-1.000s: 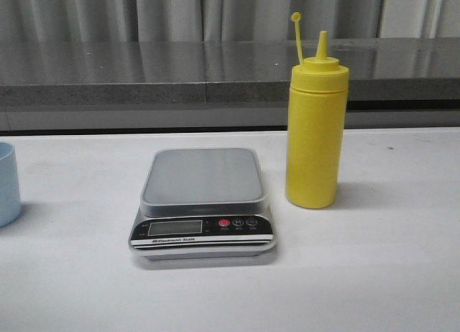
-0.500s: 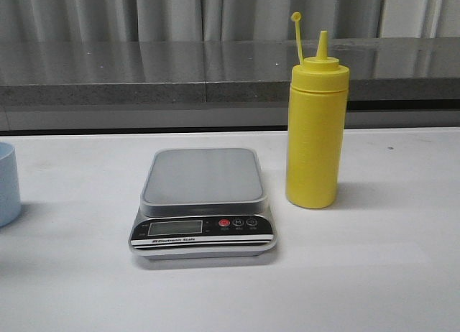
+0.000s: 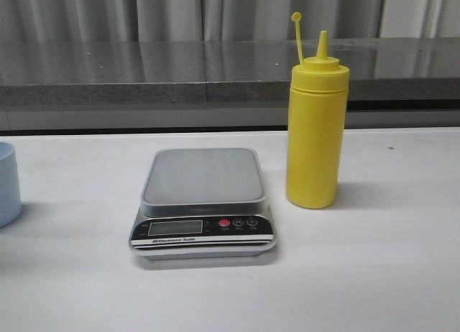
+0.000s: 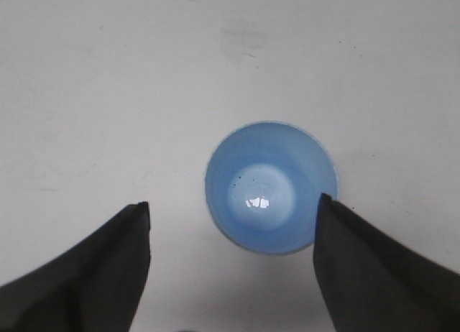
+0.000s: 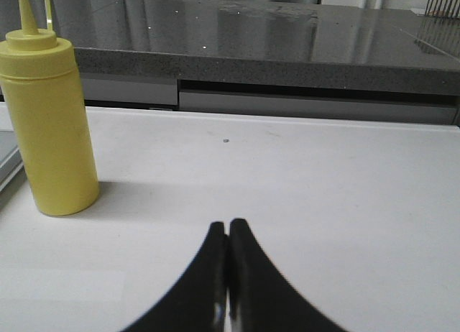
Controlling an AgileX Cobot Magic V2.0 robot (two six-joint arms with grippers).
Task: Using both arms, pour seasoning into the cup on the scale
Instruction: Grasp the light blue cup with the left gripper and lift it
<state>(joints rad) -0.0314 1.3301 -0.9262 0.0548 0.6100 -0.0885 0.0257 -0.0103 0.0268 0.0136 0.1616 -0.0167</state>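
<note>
Nothing is done yet: the scale (image 3: 203, 177) is bare, the left gripper (image 4: 233, 235) hangs spread above the cup (image 4: 271, 186), seemingly not touching, the right gripper (image 5: 228, 238) is pressed together, and the seasoning (image 3: 316, 123) stands untouched.

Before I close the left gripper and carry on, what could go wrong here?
1. The left gripper is open above the cup, which sits off-centre toward one finger; closing may nudge or tip it.
2. The cup is far left of the scale, at the front view's edge, so the carry is hard to watch.
3. The right gripper is shut and away from the bottle; it must open first, and the tall bottle could topple.
</note>
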